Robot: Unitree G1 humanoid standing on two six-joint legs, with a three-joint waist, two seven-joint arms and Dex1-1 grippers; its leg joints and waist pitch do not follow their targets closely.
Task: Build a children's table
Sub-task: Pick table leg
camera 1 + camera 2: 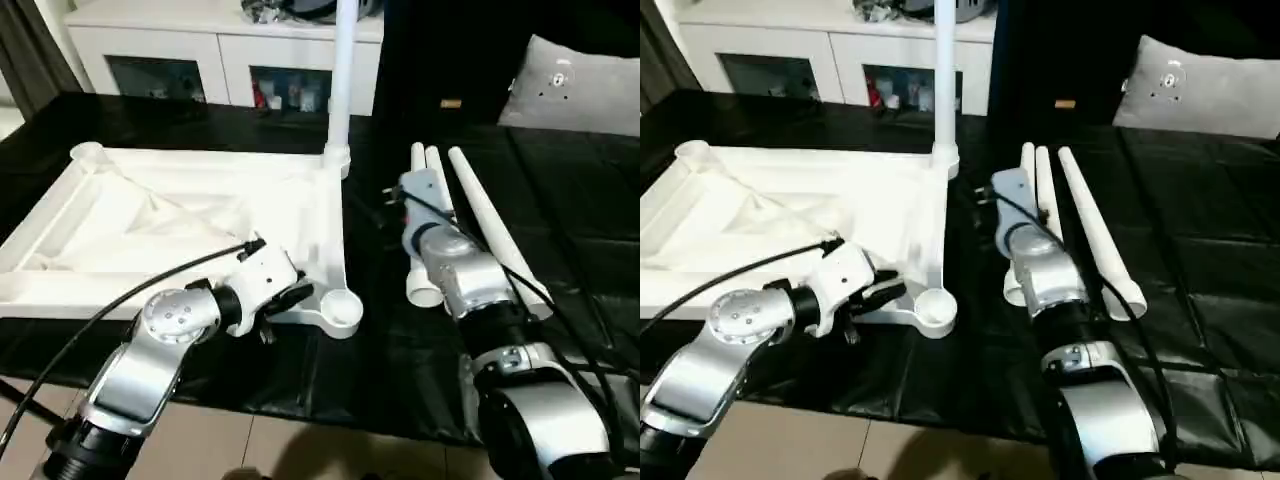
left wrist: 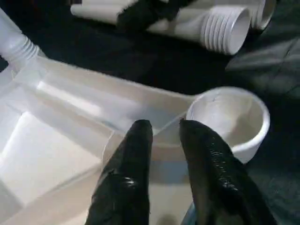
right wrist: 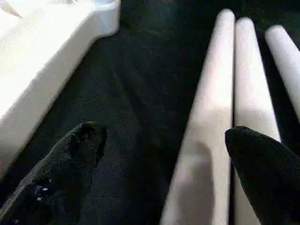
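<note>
Upright leg (image 1: 341, 75) cut off; cabinet contents (image 1: 290, 92) perhaps unreadable.

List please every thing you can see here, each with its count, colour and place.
table top: one, white, upside down on the black surface, left side
fitted leg: one, white, upright in the far corner socket
loose legs: three, white, lying side by side to the right of the top
work surface: one, black
cabinet: one, white, glass doors, behind
cushion: one, grey, far right
left gripper: black fingers slightly apart, at the near empty socket
right gripper: open over the loose legs
</note>
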